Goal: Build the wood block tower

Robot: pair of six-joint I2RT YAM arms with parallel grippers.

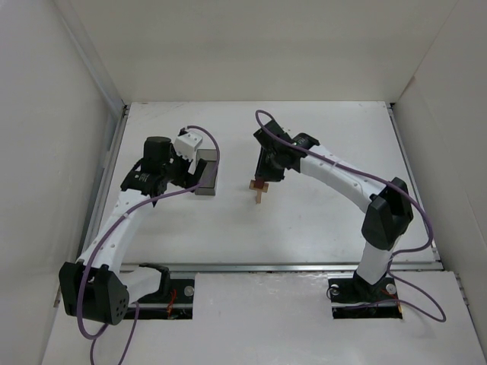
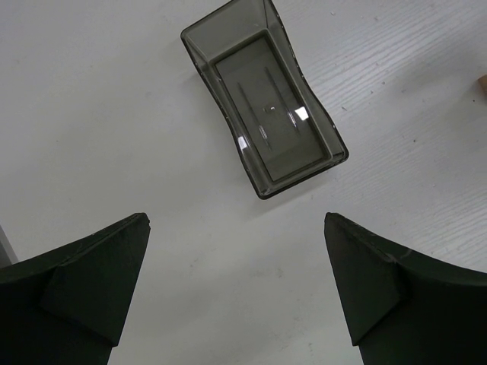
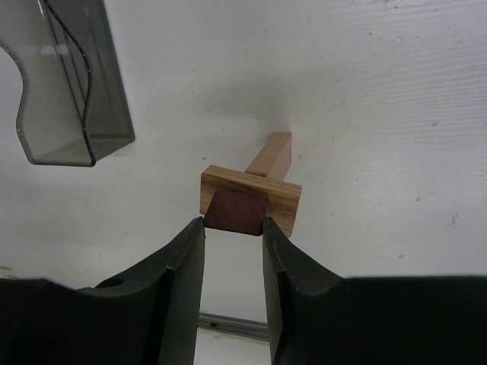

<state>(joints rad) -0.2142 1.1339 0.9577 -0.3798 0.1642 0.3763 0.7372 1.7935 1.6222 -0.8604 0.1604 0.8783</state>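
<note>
Black fingers [image 3: 179, 262] of the right gripper [image 3: 234, 224] fill the bottom of the right wrist view, drawn close together, and their tips press on either side of the dark reddish-brown block [image 3: 237, 211], which is clamped between them! From above, the right arm rises from its base at the near right, bends at a high elbow and stretches left and forward to the middle of the table [image 1: 327, 144], wrist tipped down over the wood block tower [image 1: 260, 192]. That little red block sits against a tan crosspiece [image 3: 283, 204], and a narrow tan piece [image 3: 272, 156] pokes out beyond it; upright or lying flat, I can't tell from here. The tower stands right at the right gripper's fingertips, near the dark translucent bin [image 3: 68, 106] but apart from it, on the bin's right as seen from above. Over on the other side, the left arm arcs up from the near left corner and forward, and the left gripper [image 2: 236, 219] hangs with its fingers spread wide, holding nothing, the bin lying on the table just beyond the tips and not touching them.
</note>
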